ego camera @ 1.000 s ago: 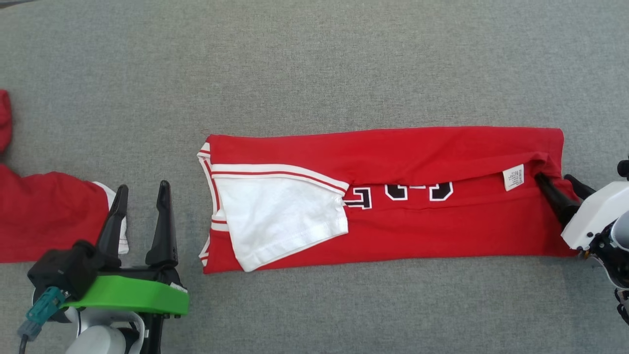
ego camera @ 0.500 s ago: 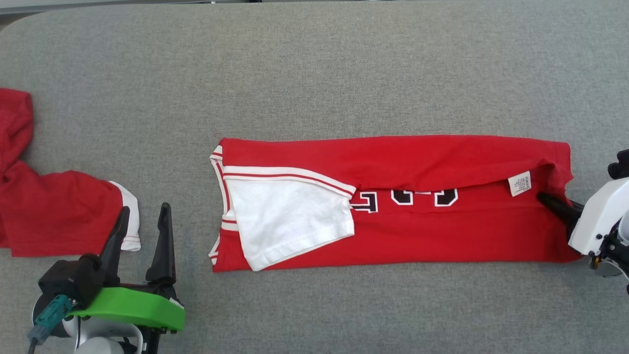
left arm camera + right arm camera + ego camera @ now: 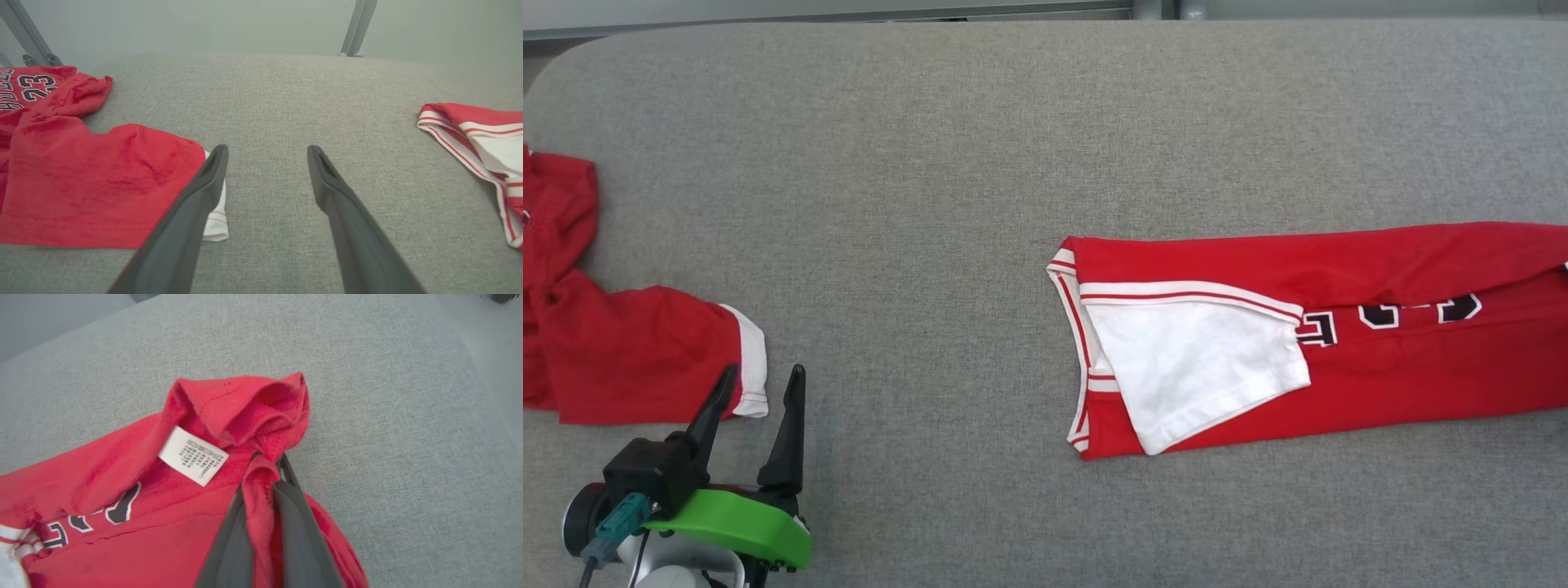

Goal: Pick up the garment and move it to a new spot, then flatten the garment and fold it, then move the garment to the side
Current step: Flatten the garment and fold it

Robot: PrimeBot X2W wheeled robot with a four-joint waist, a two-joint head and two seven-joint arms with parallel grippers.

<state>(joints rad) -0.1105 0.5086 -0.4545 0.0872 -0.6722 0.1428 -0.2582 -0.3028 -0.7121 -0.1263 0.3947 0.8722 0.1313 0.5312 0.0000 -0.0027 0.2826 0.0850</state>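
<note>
Jaws of right gripper [image 3: 267,467] clench 3 o'clock end of folded red-and-white jersey [image 3: 1380,384], lying 9-to-3; left gripper [image 3: 761,376] gapes empty, farther off.

Red garment [image 3: 1339,359] with white sleeve, folded into a long flat strip on grey surface
</note>
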